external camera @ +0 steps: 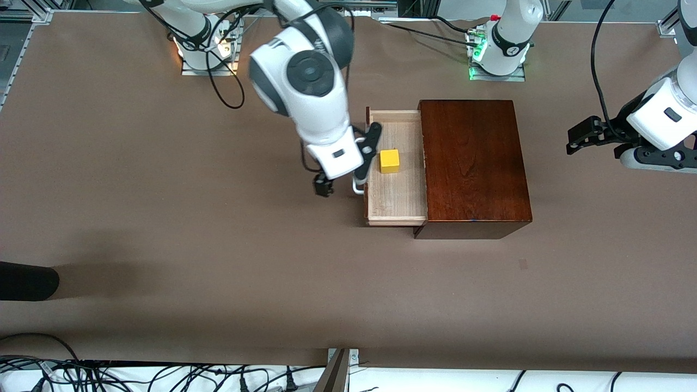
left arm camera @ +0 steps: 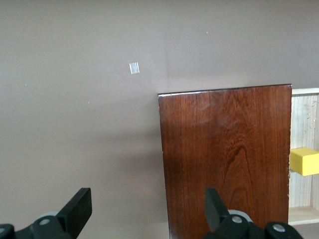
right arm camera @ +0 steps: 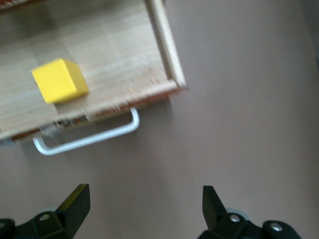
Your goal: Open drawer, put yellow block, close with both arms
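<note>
Progress looks about two-thirds done, judging by how things lie. Right end effector [external camera: 348, 163] hovers with fingers spread wide and empty over the worktop [external camera: 163, 218] just beside the white handle [external camera: 356, 188]. Next along, the drawer [external camera: 396, 201] stands pulled out of the mahogany box [external camera: 474, 163] toward the right arm's end, and the yellow block [external camera: 389, 161] rests on its pale floor. Left end effector [external camera: 585, 136] waits in the air, spread wide and empty, over bare worktop toward the left arm's end. Closing the drawer remains.
</note>
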{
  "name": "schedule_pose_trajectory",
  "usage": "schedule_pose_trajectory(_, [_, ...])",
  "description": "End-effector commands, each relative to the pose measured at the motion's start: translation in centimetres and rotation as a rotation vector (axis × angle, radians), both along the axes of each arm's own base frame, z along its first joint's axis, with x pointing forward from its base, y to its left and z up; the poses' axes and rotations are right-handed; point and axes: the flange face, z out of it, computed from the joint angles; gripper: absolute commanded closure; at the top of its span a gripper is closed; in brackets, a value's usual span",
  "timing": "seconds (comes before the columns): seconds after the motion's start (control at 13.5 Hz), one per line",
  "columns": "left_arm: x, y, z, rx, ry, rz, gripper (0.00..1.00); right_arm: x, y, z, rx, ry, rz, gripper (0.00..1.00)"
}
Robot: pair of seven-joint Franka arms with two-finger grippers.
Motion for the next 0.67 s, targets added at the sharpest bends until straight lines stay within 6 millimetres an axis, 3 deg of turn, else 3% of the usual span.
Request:
schedule_pose_trajectory(0.0, [0.6, -0.1, 1.1, 0.017, -0.046, -0.021, 0.0, 2.3, -5.9, 2.6, 0.016, 0.067, -0.086, 0.0])
schedule_pose_trajectory(0.3, [-0.5, -0.3, 1.3, 0.012, -0.043, -0.025, 0.0, 5.3, -13.6, 5.2, 0.02, 0.077, -0.198, 0.0])
schedule_pose_trajectory(0.37, [-0.8, 0.0, 1.3, 0.017, -0.041, -0.023, 0.0, 5.6, -16.0, 6.6, 0.027, 0.065, -0.231, 0.0])
schedule_pose_trajectory(0.59, [-1.7, 0.8, 0.8, 0.055, -0.055, -0.023, 0.0, 4.9, -21.8, 7.2, 0.095, 0.144, -0.335, 0.0])
